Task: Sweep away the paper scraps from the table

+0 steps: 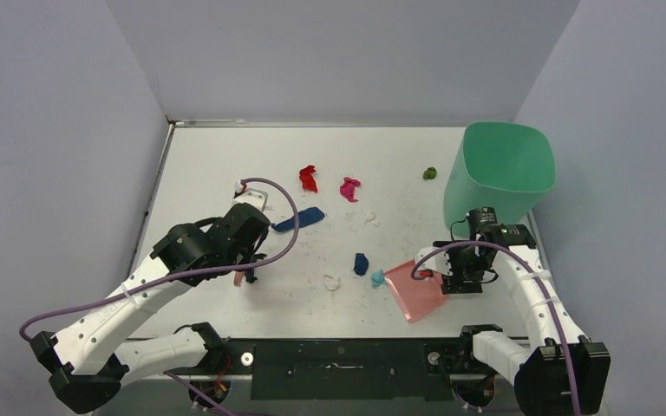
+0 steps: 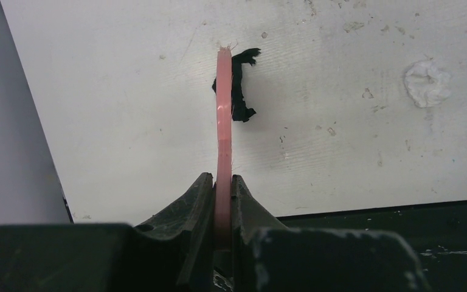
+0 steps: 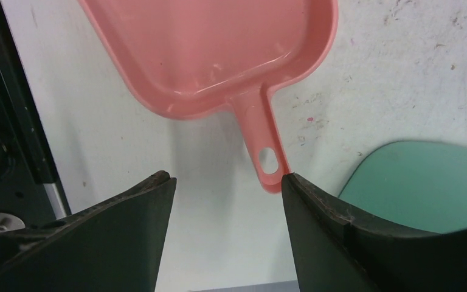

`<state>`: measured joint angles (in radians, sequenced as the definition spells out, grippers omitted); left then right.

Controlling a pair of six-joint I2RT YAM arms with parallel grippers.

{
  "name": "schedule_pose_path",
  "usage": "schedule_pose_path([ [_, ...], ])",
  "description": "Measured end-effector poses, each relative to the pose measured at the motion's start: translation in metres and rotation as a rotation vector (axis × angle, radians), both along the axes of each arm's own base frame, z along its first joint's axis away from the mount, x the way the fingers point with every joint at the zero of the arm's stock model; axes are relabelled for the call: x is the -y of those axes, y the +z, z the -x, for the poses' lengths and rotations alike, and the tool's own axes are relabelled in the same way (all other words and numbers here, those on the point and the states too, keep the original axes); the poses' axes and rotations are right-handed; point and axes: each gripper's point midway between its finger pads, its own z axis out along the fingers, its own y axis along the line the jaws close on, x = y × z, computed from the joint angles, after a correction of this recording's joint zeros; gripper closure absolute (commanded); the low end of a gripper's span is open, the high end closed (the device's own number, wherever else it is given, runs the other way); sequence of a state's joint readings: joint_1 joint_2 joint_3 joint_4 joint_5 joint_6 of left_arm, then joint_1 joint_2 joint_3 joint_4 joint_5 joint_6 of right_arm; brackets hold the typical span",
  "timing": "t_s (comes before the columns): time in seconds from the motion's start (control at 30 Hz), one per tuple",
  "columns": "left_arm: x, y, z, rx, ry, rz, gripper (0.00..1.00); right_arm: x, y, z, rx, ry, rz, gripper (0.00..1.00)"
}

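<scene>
Paper scraps lie across the white table [image 1: 208, 156]: red [image 1: 309, 178], magenta [image 1: 349, 188], green [image 1: 430, 173], a long dark blue one [image 1: 299, 219], a small dark blue one [image 1: 361, 263], cyan [image 1: 377, 278], black and white [image 1: 332, 282]. My left gripper [image 1: 247, 267] is shut on the pink brush [image 2: 223, 121], seen edge-on with a black scrap on the table by its tip. The white scrap [image 2: 427, 84] lies to the brush's right. My right gripper [image 3: 226, 179] is open over the pink dustpan's handle [image 3: 261, 140]. The handle's end touches its right finger.
The pink dustpan [image 1: 416, 290] lies flat at the front right, its open side near the cyan scrap. A green bin [image 1: 499, 173] stands at the back right, close behind my right gripper, and shows in the right wrist view [image 3: 419, 182]. The black front rail [image 1: 338, 355] runs along the near edge.
</scene>
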<state>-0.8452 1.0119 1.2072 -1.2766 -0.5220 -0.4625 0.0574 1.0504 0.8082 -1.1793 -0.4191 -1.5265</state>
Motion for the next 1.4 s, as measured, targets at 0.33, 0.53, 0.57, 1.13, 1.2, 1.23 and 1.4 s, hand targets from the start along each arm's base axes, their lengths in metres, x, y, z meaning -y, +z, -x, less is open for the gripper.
schedule_pose_path([
  [0.33,-0.003,-0.001,-0.003,-0.022,0.013,0.025,1.00,0.014,-0.017,-0.021,0.016,0.136,0.089,0.33],
  [0.53,-0.010,-0.001,-0.006,-0.024,0.039,0.019,1.00,0.018,-0.032,-0.032,0.021,0.154,0.111,0.36],
  [0.57,-0.011,-0.001,-0.007,-0.024,0.043,0.015,1.00,0.018,-0.034,-0.032,0.021,0.151,0.112,0.36],
  [1.13,-0.010,-0.019,-0.041,-0.048,0.079,-0.077,1.00,0.029,-0.035,-0.016,-0.017,0.087,0.145,0.86],
  [1.2,-0.012,-0.024,-0.044,-0.057,0.089,-0.101,1.00,0.032,-0.020,-0.014,-0.006,0.076,0.160,0.86],
  [1.23,-0.013,-0.026,-0.046,-0.060,0.093,-0.110,1.00,0.033,-0.013,-0.014,0.002,0.069,0.168,0.86],
  [1.4,-0.018,-0.035,-0.046,-0.083,0.105,-0.137,1.00,0.044,0.008,-0.013,0.008,-0.001,0.219,0.88],
])
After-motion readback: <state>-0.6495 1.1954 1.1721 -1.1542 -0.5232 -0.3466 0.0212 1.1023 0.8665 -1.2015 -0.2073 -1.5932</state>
